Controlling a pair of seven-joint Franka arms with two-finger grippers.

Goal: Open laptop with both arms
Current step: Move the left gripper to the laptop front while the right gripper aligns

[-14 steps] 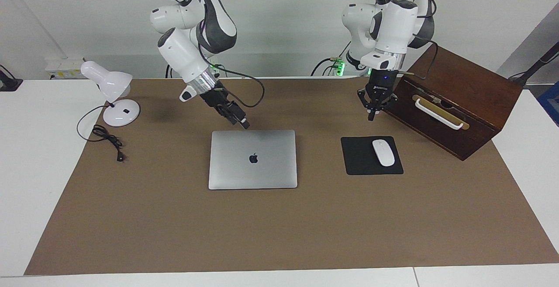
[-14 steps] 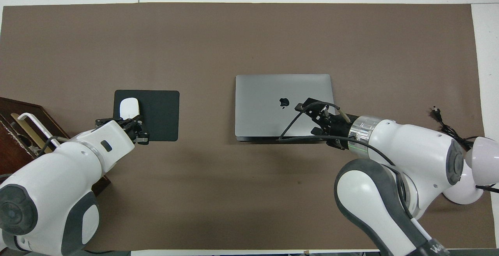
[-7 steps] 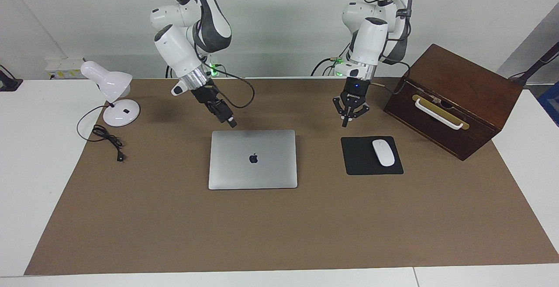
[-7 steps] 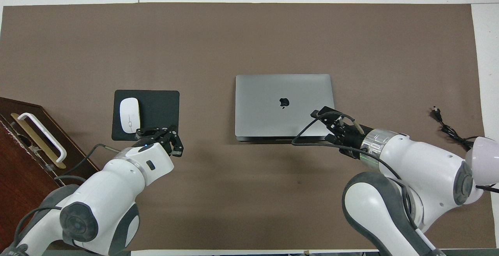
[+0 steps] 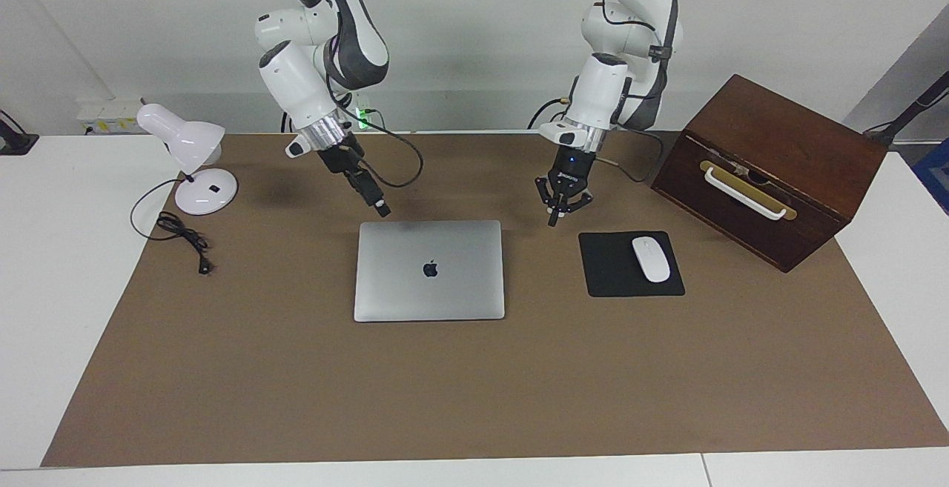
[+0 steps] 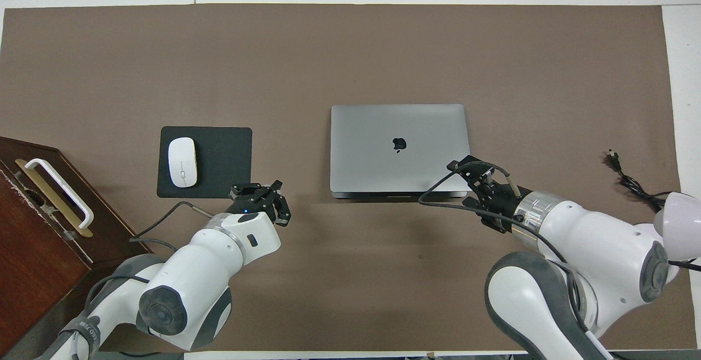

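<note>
While laptop (image 5: 429,270) lies shut, we hover right gripper (image 5: 382,210) and left gripper (image 5: 553,221) flanking hinge-side corners; jaw state: right open, left cannot tell.

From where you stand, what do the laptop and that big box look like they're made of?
The laptop looks like matte silver-grey metal, probably aluminium: an even, dull sheen. The box looks like dark stained wood with visible grain; its white handle could be plastic or painted metal.
</note>
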